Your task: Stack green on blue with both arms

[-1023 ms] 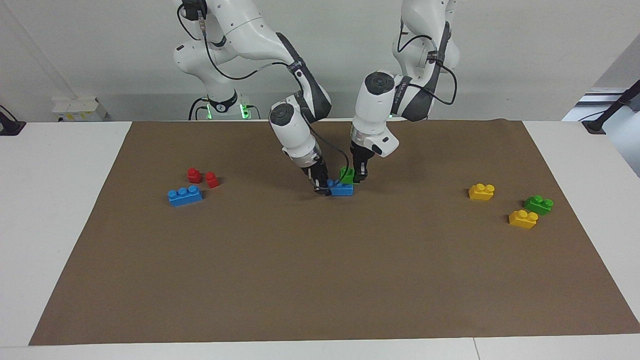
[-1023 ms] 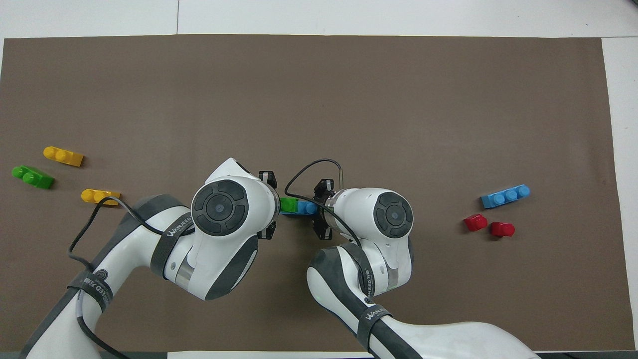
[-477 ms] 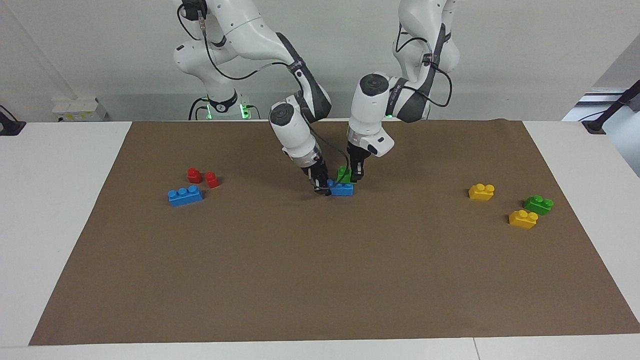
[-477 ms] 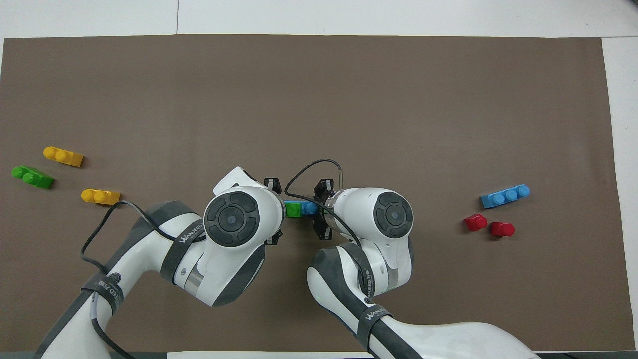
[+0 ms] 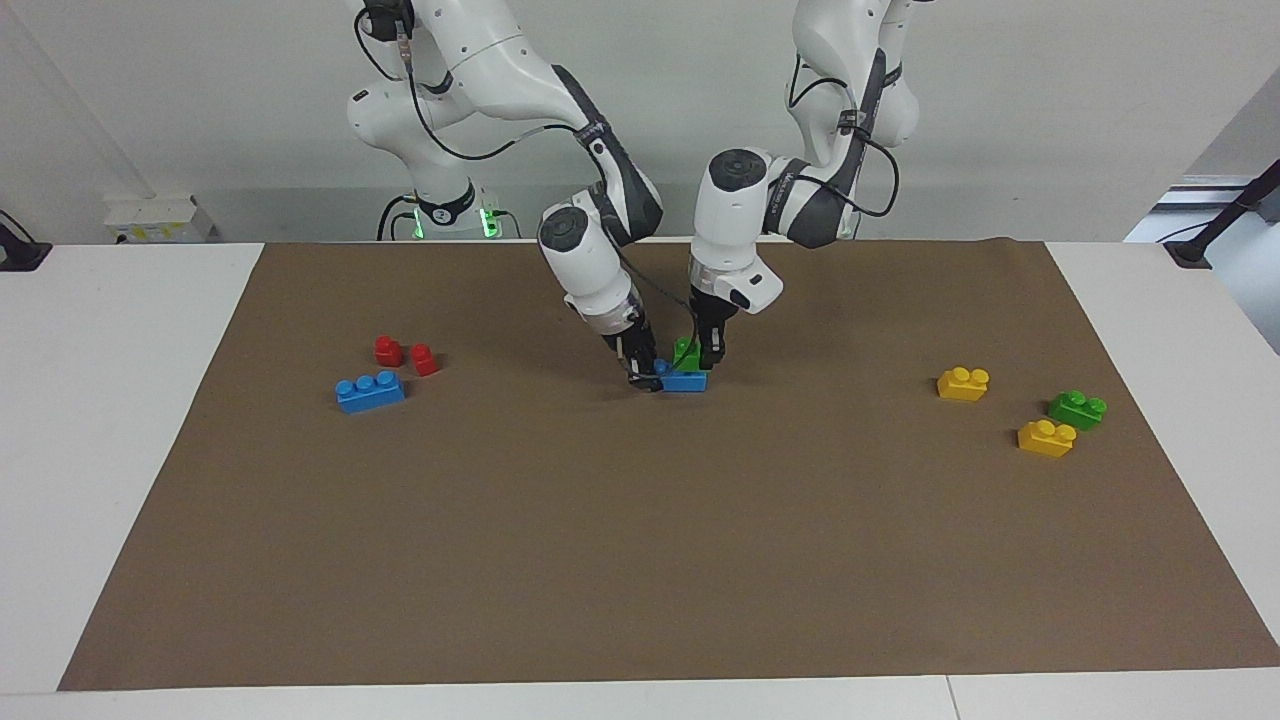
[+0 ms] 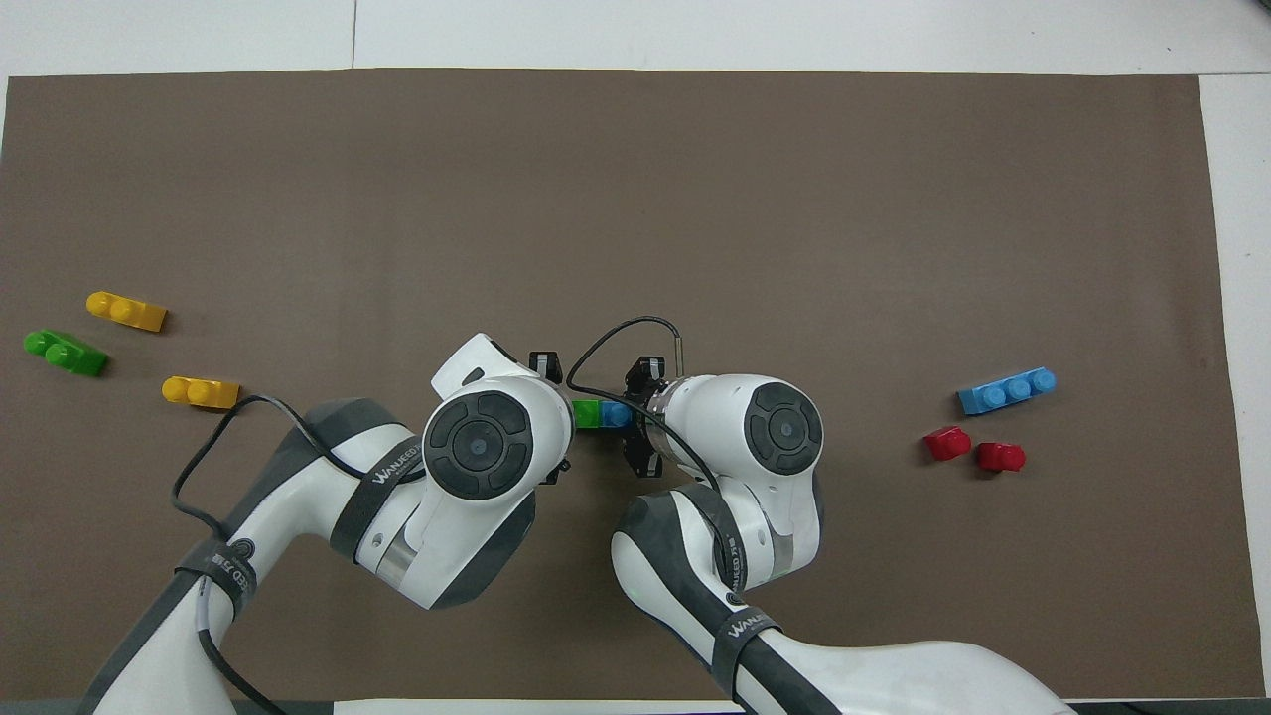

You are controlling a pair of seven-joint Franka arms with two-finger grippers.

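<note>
A blue brick (image 5: 686,381) lies on the brown mat (image 5: 640,560) at mid-table, close to the robots. My right gripper (image 5: 646,377) is shut on the end of it that faces the right arm's end of the table. My left gripper (image 5: 702,357) is shut on a green brick (image 5: 687,352) and holds it down on top of the blue brick. In the overhead view the green brick (image 6: 588,413) covers part of the blue brick (image 6: 617,413), and the left wrist hides the left fingers.
A second blue brick (image 5: 370,391) and two red pieces (image 5: 388,350) lie toward the right arm's end. Two yellow bricks (image 5: 963,383) (image 5: 1046,437) and a second green brick (image 5: 1077,409) lie toward the left arm's end.
My left gripper has lowered the green brick a little over the blue brick. The right gripper and the blue brick have stayed put.
</note>
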